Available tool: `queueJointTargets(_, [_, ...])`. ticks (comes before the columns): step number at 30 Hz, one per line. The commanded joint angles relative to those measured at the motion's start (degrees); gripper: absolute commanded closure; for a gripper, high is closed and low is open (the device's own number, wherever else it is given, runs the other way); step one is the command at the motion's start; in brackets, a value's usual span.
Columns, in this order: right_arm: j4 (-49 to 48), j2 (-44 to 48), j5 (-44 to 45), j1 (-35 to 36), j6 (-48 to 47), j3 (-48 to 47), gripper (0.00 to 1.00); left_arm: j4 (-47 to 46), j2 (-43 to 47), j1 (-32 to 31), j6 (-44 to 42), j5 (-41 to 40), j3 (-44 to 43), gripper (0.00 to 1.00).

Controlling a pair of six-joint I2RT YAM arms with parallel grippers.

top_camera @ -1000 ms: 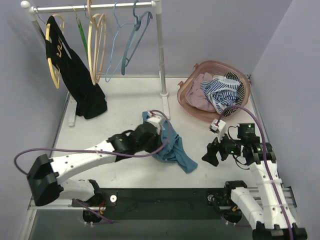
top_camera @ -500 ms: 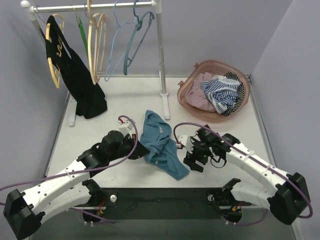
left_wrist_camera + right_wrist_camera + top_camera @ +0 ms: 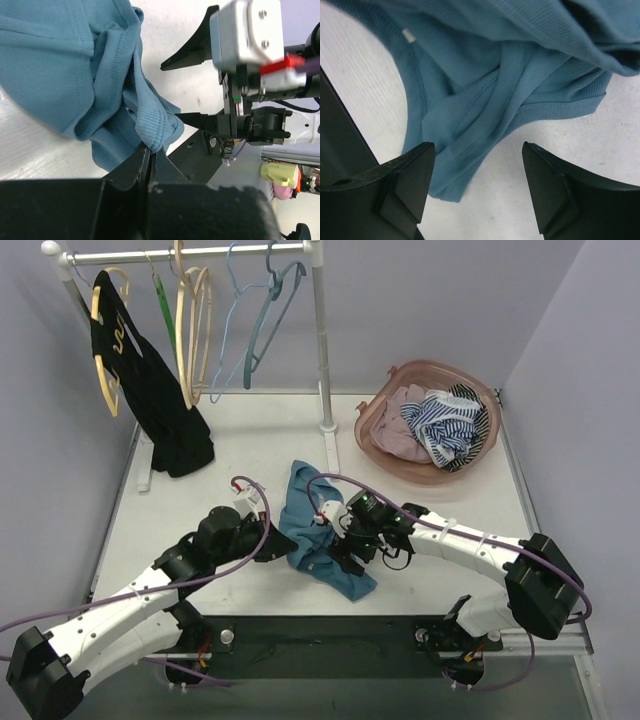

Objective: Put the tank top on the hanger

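Worktop [image 3: 240,430], seen from above. Tank top [image 3: 322,502] lies crumpled at centre frame, just above the arm bases, one end trailing toward the lower right. Both arms reach in to it from either side.

Left pincer [image 3: 151,147]: closed tight on a ribbed hem of the tank top. The wrist view shows the cloth bunched and pinched between the two fingers, and the rest of it spreads to the upper left of that frame over the pale surface.

Right pincer [image 3: 476,150]: jaws spread wide, nothing held. In its own view the two dark fingers sit at lower left and lower right with folded teal cloth between and above them. Whether the tips touch the cloth I cannot tell. In the left wrist view the same open pincer sits right of centre, close beside the pinched hem.

Hanger [image 3: 251,362]: dark teal, hooked on the rail [image 3: 190,253] at upper left of the overhead frame, bare, well apart from the tank top. Left of it on the rail are other hangers and a black garment [image 3: 150,390] that droops down to the worktop.

Pink basket [image 3: 372,423] at upper right, holding a striped cloth [image 3: 445,425] on top of pale pink fabric.
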State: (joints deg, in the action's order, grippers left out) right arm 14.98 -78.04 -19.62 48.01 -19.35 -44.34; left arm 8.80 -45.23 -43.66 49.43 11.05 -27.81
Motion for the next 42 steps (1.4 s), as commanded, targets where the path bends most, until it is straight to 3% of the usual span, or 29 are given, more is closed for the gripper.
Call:
queueJointTargets(1, [-5.31, -0.8, 2.3, 0.07, 16.61, -0.49, 0.28, -5.02, 2.43, 1.38, 1.28, 0.9, 1.27, 1.0])
queueJointTargets(19, [-8.39, -9.76, 12.58, 2.09, 22.25, -1.36, 0.47, -11.61, 7.7, 4.11, 4.27, 1.52, 6.63, 1.0])
queueJointTargets(22, [-8.3, -10.64, 12.67, 1.39, 22.69, -1.72, 0.55, -12.22, 8.14, 4.55, 4.18, 1.78, 7.16, 1.0])
queueJointTargets(26, [-8.22, -11.26, 11.27, 1.21, 22.08, -1.98, 0.83, -12.49, 8.58, 5.77, 4.01, 2.48, 7.68, 1.0])
queueJointTargets(30, [-6.82, -9.33, 9.69, 0.86, 21.64, -2.24, 1.0, -11.7, 9.46, 6.39, 4.01, 2.4, 7.95, 1.0])
queueJointTargets(36, [1.95, -1.77, 4.24, -0.72, 13.31, -6.1, 1.0, -8.89, 11.48, 7.09, 2.95, 1.34, 4.01, 1.0])
queueJointTargets(39, [8.8, 2.88, -4.0, -6.84, 5.92, -10.75, 1.0, -8.89, 11.92, 7.45, 2.6, 1.69, -0.38, 1.0])
queueJointTargets(42, [14.17, 6.93, -5.17, -11.6, 1.7, -15.15, 1.0, -8.89, 11.4, 7.54, 1.81, 2.75, -5.04, 1.0])
